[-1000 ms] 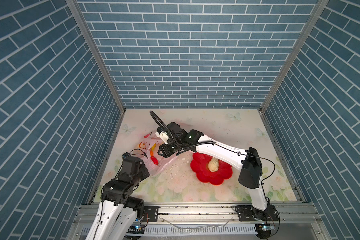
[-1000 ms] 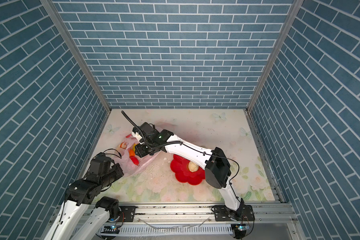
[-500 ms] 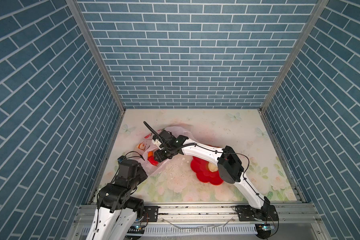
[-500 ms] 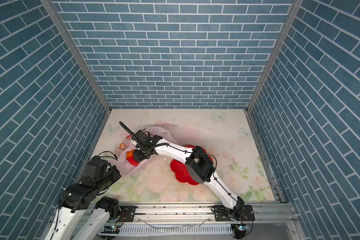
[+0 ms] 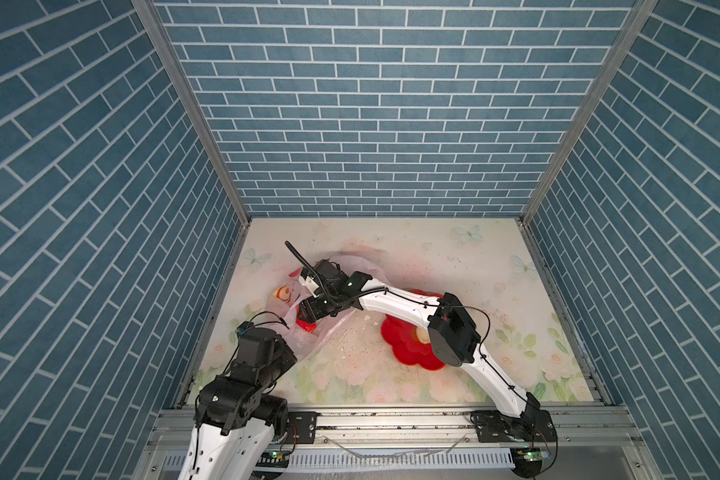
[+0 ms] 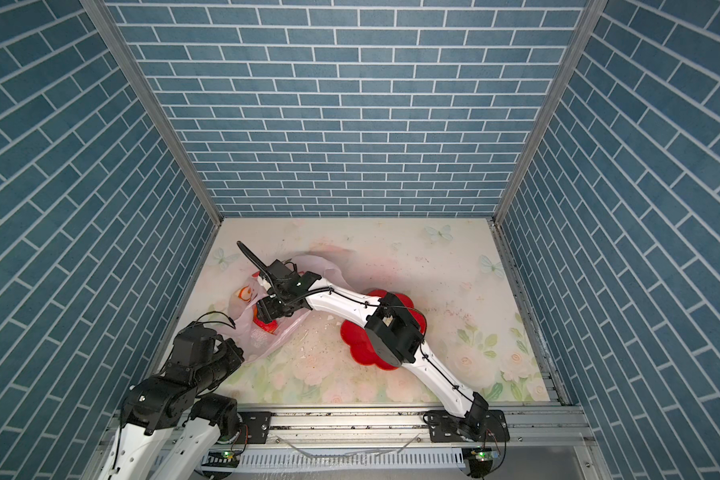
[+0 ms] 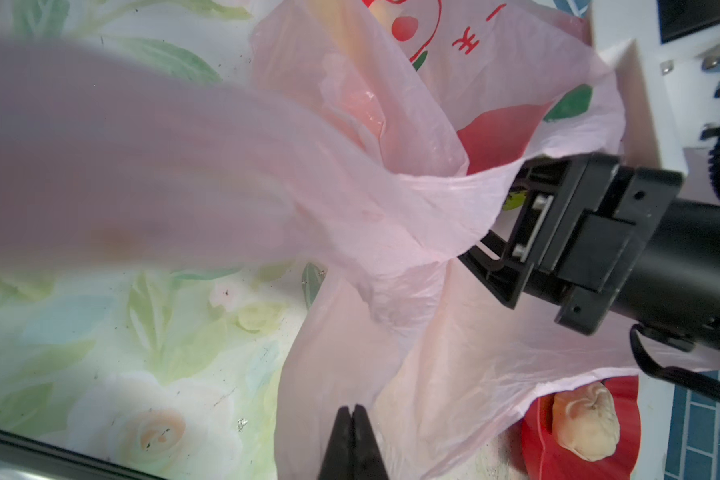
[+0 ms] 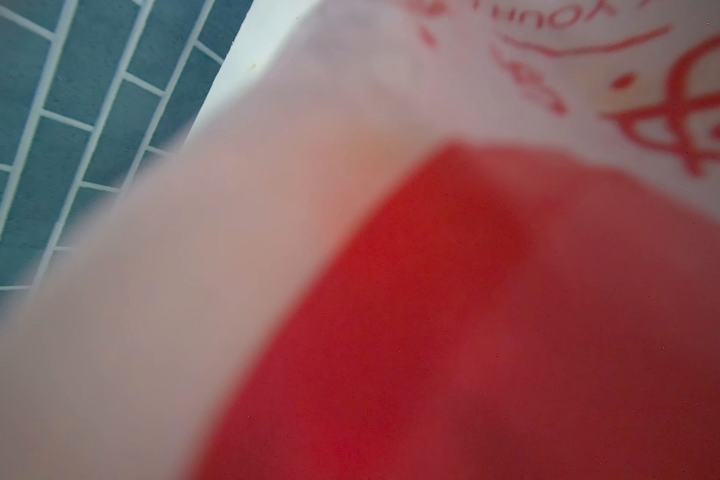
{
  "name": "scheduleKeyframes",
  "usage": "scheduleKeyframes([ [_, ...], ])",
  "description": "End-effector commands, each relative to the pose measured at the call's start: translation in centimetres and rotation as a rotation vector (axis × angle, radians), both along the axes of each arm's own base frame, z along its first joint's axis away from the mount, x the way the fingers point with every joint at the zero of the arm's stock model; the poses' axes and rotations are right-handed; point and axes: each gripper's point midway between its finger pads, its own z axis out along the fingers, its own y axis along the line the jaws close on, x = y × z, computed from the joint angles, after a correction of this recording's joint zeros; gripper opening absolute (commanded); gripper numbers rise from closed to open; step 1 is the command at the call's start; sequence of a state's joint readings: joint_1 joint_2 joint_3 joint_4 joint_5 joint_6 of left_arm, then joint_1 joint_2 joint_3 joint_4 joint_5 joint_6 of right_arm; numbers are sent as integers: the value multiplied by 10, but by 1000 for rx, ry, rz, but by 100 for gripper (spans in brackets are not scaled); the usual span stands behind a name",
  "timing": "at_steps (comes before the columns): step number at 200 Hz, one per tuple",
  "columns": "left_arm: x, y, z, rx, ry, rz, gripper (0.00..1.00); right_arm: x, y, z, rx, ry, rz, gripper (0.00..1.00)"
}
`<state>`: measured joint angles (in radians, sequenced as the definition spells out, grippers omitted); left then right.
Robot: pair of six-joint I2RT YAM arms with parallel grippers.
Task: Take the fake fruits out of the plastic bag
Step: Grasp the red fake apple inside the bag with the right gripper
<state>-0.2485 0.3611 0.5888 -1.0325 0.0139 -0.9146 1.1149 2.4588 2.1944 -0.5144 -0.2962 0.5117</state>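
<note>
Plastic bag [image 7: 391, 216] hides right gripper [image 5: 310, 312], spread unclear; left gripper [image 7: 352, 432] closed tight at its edge; cream fruit [image 7: 585, 419] in red bowl [image 7: 537, 453] nearby

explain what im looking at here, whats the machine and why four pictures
These are two robot arms at the front of a table inside a blue brick-patterned booth. Two pictures come from a camera pair high above, looking down on everything; the other two come from a small camera on each arm's wrist, so they look close and blurry. On the flowery table lie a pale-pink plastic bag and a red flower-shaped bowl holding one cream fake fruit. The left arm has its jaws shut, apparently pinching the bag's edge. The right arm reaches into the bag; its jaws are partly hidden by the film; they look open, but how far I cannot tell. A red shape fills its wrist view: fruit or print, unclear.
</note>
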Motion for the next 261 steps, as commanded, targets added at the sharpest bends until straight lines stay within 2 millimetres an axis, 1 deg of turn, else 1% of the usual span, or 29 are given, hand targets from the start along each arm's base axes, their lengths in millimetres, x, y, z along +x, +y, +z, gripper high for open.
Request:
scheduleKeyframes([
  [1, 1, -4, -5, -23, 1, -2, 0, -3, 15, 2, 38, 30, -4, 68],
  [22, 1, -4, -6, -23, -2, -4, 0, -2, 19, 0, 41, 35, -9, 69],
  [26, 0, -4, -6, -22, -1, -3, 0, -2, 19, -3, 35, 38, -8, 68],
  [49, 0, -4, -7, -25, -1, -4, 0, 0, 22, -8, 30, 41, -14, 69],
  [87, 0, -4, -7, -26, -4, -3, 0, 0, 20, -19, 8, 55, -16, 68],
  [131, 2, -5, -9, -29, -3, -4, 0, -8, 16, -27, -17, 81, 5, 69],
  [171, 4, -4, -7, -26, -17, 1, 0, -18, 11, -24, -32, 97, 37, 71],
  [199, 6, -4, -6, -27, -29, 5, 0, -23, 9, -27, -42, 111, 50, 70],
  [218, 7, -3, -5, -23, -34, 7, 0, -24, 9, -30, -47, 121, 52, 65],
  [246, 8, -2, -4, -20, -43, 14, 0, -24, 7, -29, -50, 116, 54, 48],
  [261, 9, -1, -2, -20, -51, 19, 0, -23, 6, -24, -46, 103, 57, 41],
])
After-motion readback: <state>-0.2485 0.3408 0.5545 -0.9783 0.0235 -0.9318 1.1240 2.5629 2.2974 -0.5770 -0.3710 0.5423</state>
